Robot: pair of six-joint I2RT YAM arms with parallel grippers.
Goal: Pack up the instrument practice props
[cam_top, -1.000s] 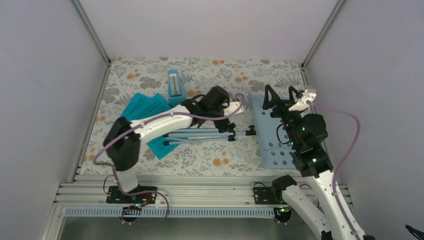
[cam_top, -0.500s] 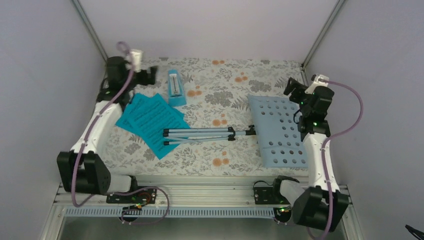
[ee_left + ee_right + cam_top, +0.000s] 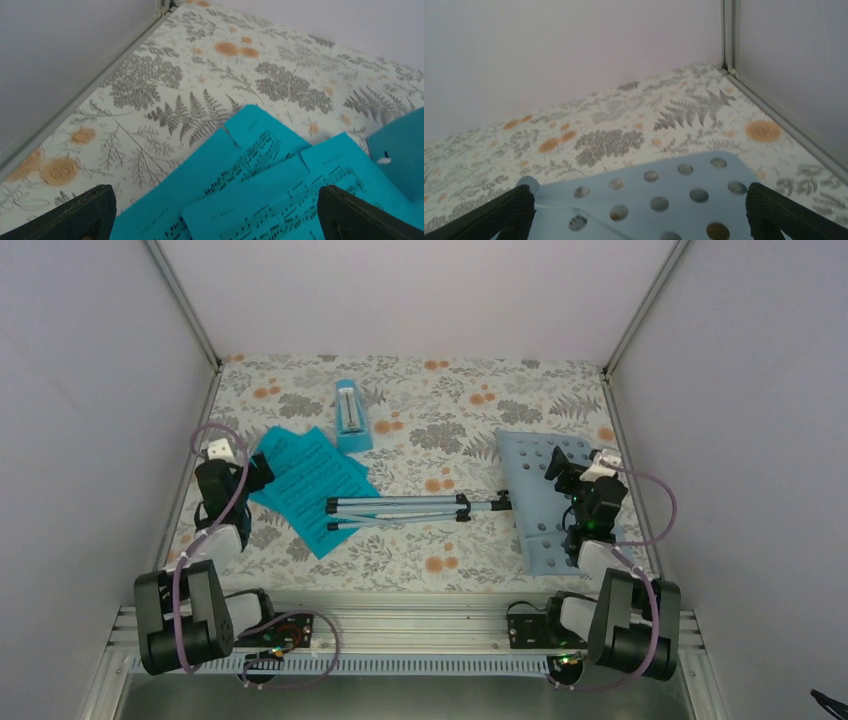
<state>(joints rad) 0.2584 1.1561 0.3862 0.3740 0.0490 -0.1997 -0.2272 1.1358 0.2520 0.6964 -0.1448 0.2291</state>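
Left end effector (image 3: 257, 472), jaws apart, hovers by sheet music (image 3: 300, 475) at the music stand (image 3: 400, 506) leg end. Right end effector (image 3: 558, 468), also apart, hangs over its perforated desk (image 3: 535, 452). Each is probably staged to grasp.

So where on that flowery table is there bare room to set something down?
Bare cloth: the far stretch between the metronome and the perforated desk, and the near strip in front of the folded legs. Crowded on the left, where the teal pages lie under the legs.
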